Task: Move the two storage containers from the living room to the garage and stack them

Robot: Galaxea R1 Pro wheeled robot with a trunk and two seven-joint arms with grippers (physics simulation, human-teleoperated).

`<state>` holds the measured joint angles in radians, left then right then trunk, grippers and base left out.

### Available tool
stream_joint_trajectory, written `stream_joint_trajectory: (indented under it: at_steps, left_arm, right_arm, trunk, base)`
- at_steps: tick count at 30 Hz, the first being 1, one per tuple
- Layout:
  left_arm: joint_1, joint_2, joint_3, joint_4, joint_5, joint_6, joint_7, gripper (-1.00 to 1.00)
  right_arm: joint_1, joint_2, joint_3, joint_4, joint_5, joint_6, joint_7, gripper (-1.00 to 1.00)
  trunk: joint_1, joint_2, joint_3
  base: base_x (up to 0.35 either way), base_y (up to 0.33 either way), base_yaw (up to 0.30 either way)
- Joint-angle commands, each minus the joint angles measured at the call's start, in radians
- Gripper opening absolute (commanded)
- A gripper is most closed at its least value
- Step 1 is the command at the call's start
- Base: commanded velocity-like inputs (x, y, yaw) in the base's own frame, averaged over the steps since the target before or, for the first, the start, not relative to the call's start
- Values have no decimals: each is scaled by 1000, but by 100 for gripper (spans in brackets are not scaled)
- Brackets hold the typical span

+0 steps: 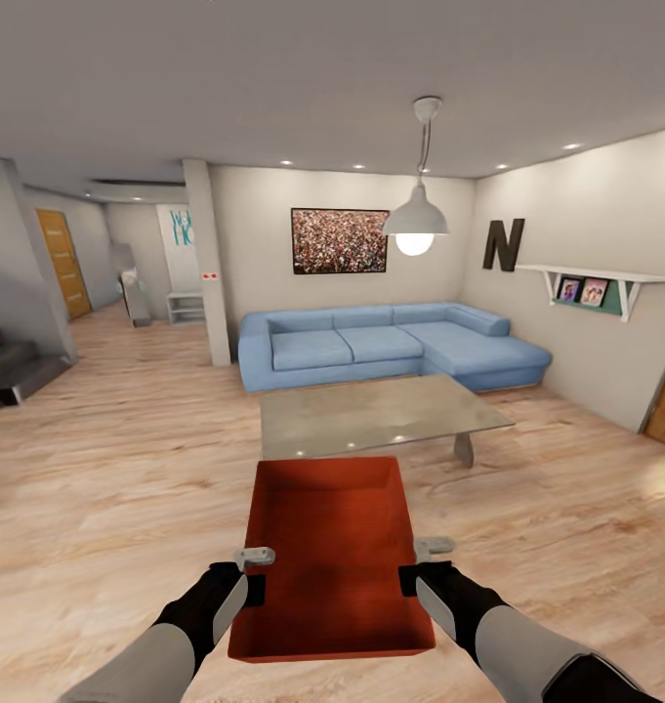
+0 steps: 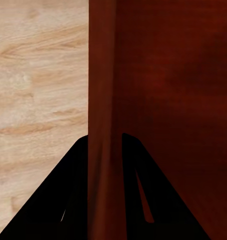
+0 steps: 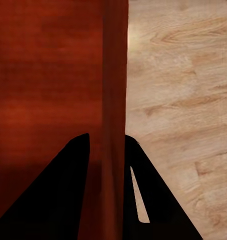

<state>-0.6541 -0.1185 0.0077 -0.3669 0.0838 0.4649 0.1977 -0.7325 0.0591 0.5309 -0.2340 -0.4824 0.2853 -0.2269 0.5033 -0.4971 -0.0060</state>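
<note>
Both sets of jaws are pinching the side walls of one orange-red rectangular open-top storage container (image 1: 332,557), which hangs in the lower centre of the head view above the light wood plank floor (image 1: 107,488). At lower left, the left gripper (image 1: 257,589) clamps the bin's left wall; in the left wrist view its dark fingers (image 2: 73,195) straddle that thin wall, one outside, one inside. At lower right, the right gripper (image 1: 410,579) does the same — its fingers (image 3: 63,190) in the right wrist view sit either side of the right wall.

Beyond the bin stand a grey low coffee table (image 1: 381,415) at mid-frame and a blue corner sofa (image 1: 381,347) behind it, so the robot is in the living room. Judging by this, the task is at an early stage — one container is lifted, yet it must be carried to the garage, set down, and the other fetched and stacked.
</note>
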Motion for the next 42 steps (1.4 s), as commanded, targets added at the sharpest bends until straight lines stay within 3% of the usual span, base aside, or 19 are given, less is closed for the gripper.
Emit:
stream_joint_trajectory:
  at_steps: [1, 42]
  left_arm:
    - [1, 0, -6, 2, -13, 9, 39, -100]
    - [1, 0, -6, 2, -13, 9, 39, -100]
  right_arm:
    - [-1, -1, 18, -21, -7, -23, -6, -100]
    - [-1, -1, 18, -21, -7, -23, -6, -100]
  trunk:
    - [0, -1, -1]
    - [0, -1, -1]
  base:
    - [0, 0, 300]
    - [0, 0, 300]
